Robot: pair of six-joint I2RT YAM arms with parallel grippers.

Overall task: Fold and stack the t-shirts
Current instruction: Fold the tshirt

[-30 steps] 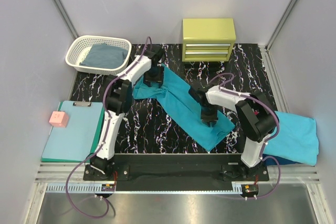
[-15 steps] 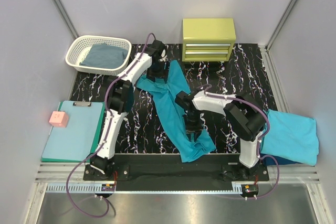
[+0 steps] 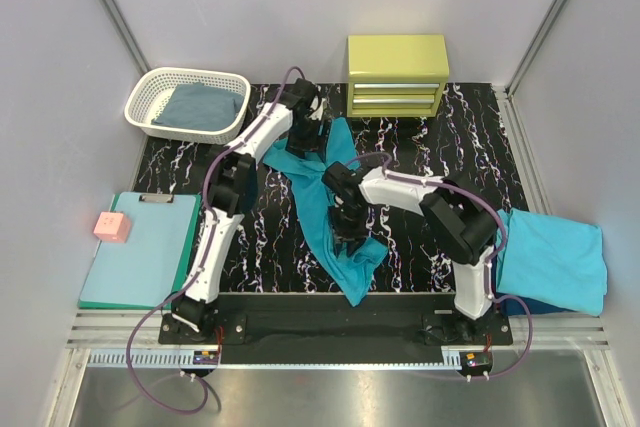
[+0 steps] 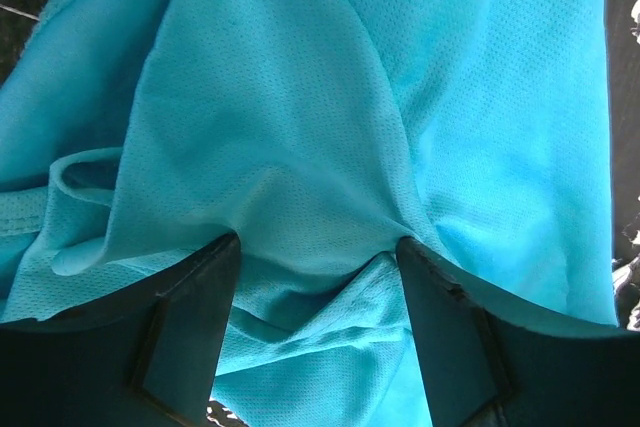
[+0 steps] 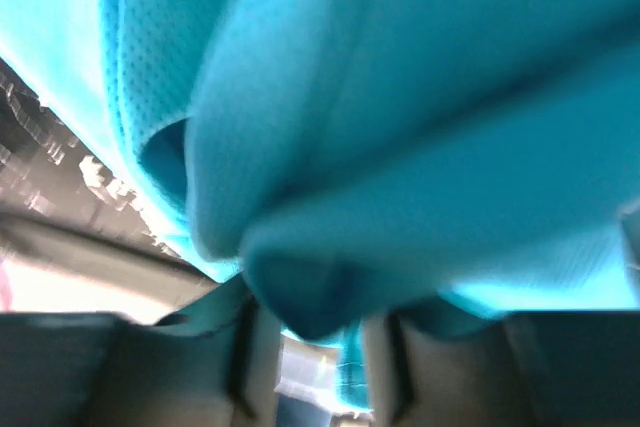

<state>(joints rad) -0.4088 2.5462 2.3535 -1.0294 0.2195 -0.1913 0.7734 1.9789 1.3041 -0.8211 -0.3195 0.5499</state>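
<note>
I see the black marbled bench (image 3: 450, 147), with the teal t-shirt (image 3: 318, 217) bunched in a long crooked strip running from its middle toward the near edge. A lighter turquoise t-shirt (image 3: 555, 257) lies folded past the right edge, on top of a dark blue one (image 3: 522, 304). A mint clipboard (image 3: 135, 252) lies past the left edge. A yellow-green drawer unit (image 3: 397, 75) stands at the far edge. A white basket (image 3: 150, 97) holding grey-blue cloth (image 3: 205, 105) sits by the far left corner. My left jaws are released over the strip's far end, fingers (image 4: 195, 317) spread, with slack cloth between. My right jaws sit toward its near end with a fold in their narrow gap. That view is blurred, so I cannot tell whether they pinch it. A pink cube (image 3: 112, 227) touches the clipboard's left side.
</note>
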